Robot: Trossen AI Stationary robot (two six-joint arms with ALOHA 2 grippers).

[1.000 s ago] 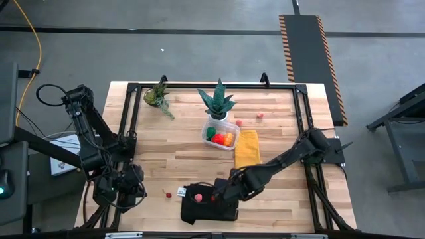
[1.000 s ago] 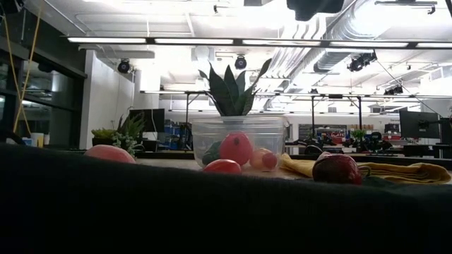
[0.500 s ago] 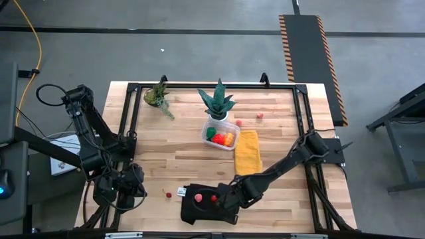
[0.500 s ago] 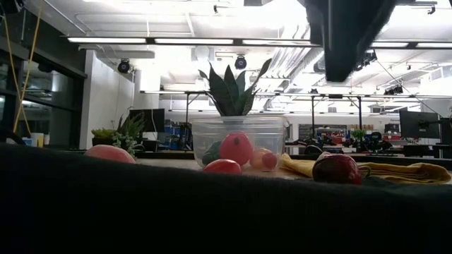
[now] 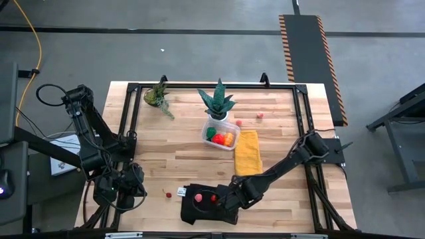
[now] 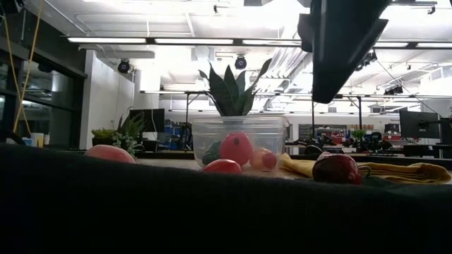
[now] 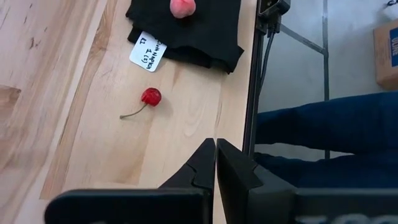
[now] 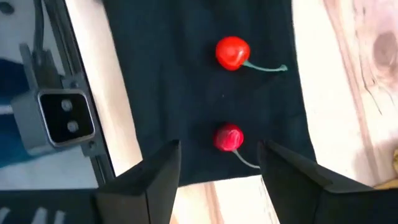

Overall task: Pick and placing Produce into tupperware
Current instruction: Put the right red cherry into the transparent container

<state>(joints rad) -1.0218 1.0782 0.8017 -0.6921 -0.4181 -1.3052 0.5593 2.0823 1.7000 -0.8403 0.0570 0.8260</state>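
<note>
Two red cherries (image 8: 232, 52) (image 8: 228, 137) and a pink peach (image 5: 198, 196) lie on a black cloth (image 5: 202, 207) near the table's near edge. My right gripper (image 8: 217, 180) hangs open above the cloth, its fingers on either side of the nearer cherry without touching it; it also shows in the high view (image 5: 224, 201). Another cherry (image 7: 150, 96) lies on the wood beside a white label (image 7: 148, 51). The clear tupperware (image 5: 221, 136) holds red, orange and green produce. My left gripper (image 7: 214, 163) is shut and empty at the near left.
A yellow cloth (image 5: 247, 148) lies right of the tupperware. A potted plant (image 5: 218, 101) stands just behind the tupperware, another (image 5: 158, 95) at the far left. Two small pink pieces (image 5: 239, 122) (image 5: 259, 115) lie at the far side. Black frame rails border the table.
My right gripper has come down over the black cloth, into the low view from above. The produce has stayed where it was.
</note>
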